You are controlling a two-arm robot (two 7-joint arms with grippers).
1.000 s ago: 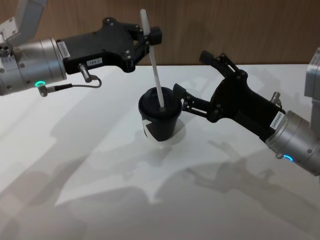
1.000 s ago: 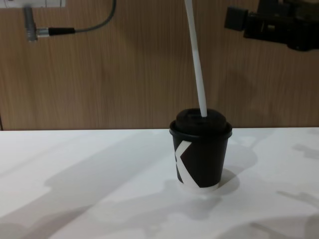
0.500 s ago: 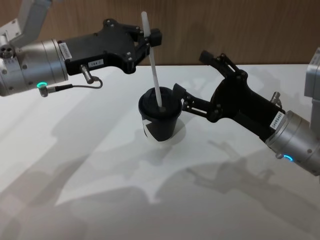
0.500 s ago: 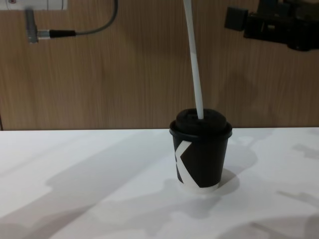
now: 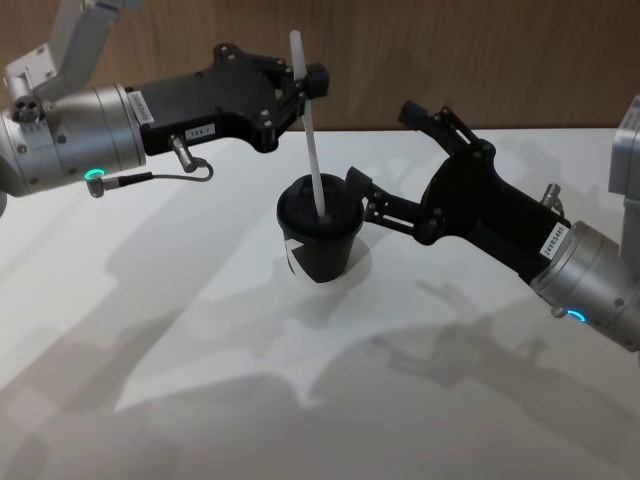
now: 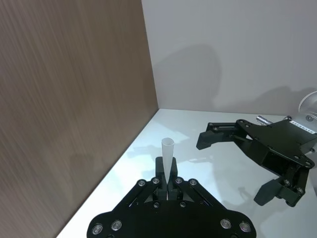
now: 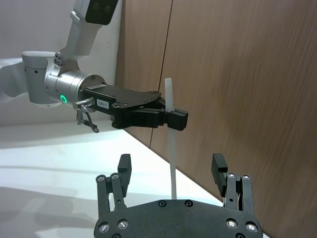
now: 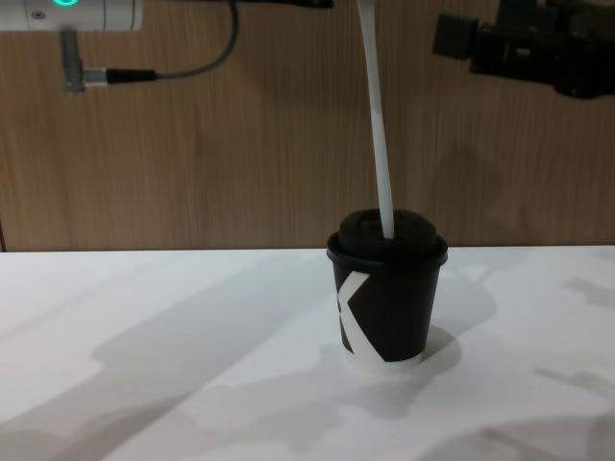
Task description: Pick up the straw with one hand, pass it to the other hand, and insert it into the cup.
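Since a second ago the left gripper [image 5: 303, 82] has shifted a little toward the right and lower, and the straw [image 5: 309, 130] stands more nearly upright, its tip still at the lid; the straw is a thin white tube, pinched near its top between the left gripper's closed fingers [image 6: 159, 174] and reaching down to the domed lid of the cup [image 5: 320, 240]; the cup is black with a white K mark, below the left gripper and down beside the right gripper [image 5: 381, 150]; its fingers [image 7: 218, 166] are spread wide, holding nothing, both tips well above the cup's rim.
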